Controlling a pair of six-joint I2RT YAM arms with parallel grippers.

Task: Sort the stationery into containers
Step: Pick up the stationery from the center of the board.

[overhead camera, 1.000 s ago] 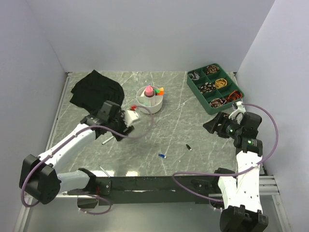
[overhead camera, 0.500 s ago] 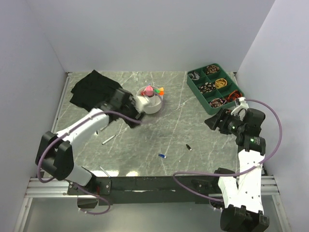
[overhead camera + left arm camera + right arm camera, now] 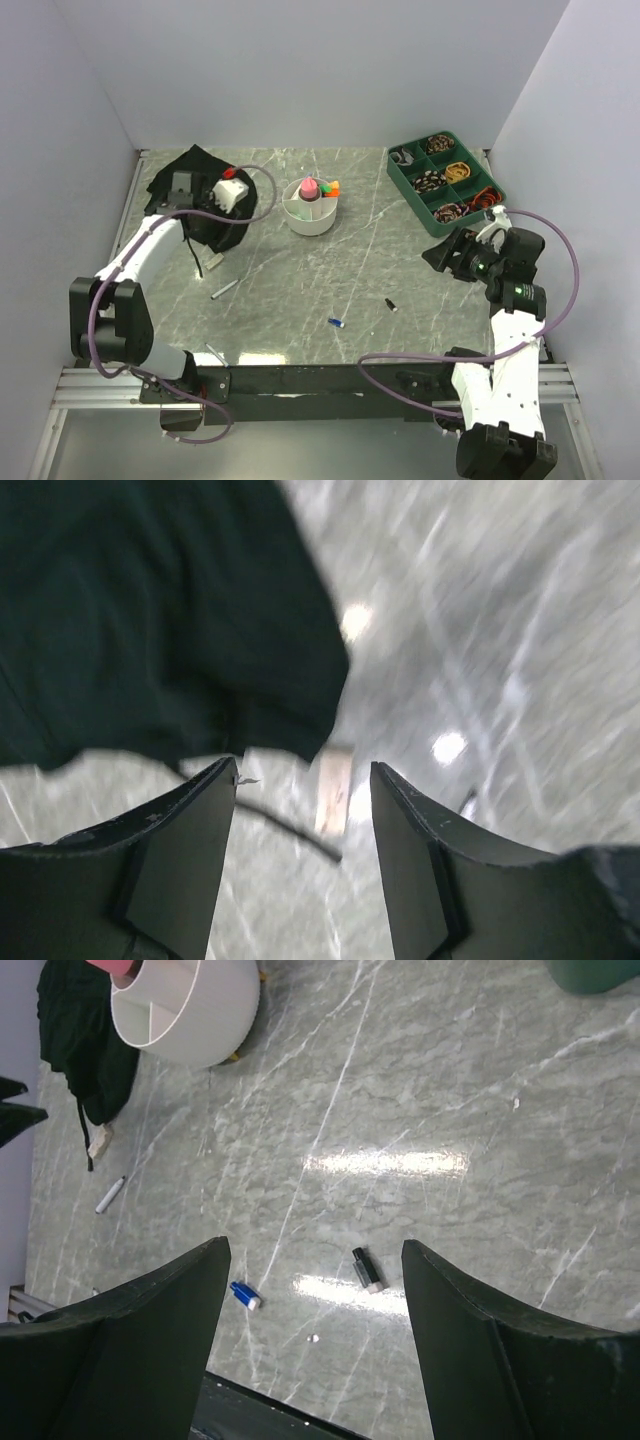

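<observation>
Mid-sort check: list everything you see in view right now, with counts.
Bag: one, black, back left.
Bowl: one, white, divided, back centre.
Bottle: one, pink-capped, in bowl.
Highlighters: two, orange and green, in bowl.
Pens: two, grey, front left, loose.
Blue piece: one, front centre.
Black piece: one, right of blue piece.
Pale block: one, at bag's front edge.
Tray: one, green, back right, filled.
Left pincer: open, by the bag.
Right pincer: open, empty, right side.

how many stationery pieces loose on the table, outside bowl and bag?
5: pale block at the bag's front edge, grey pen left of centre, blue piece and black piece near the middle front, thin white pen at the front edge. The bag may hide more.
</observation>
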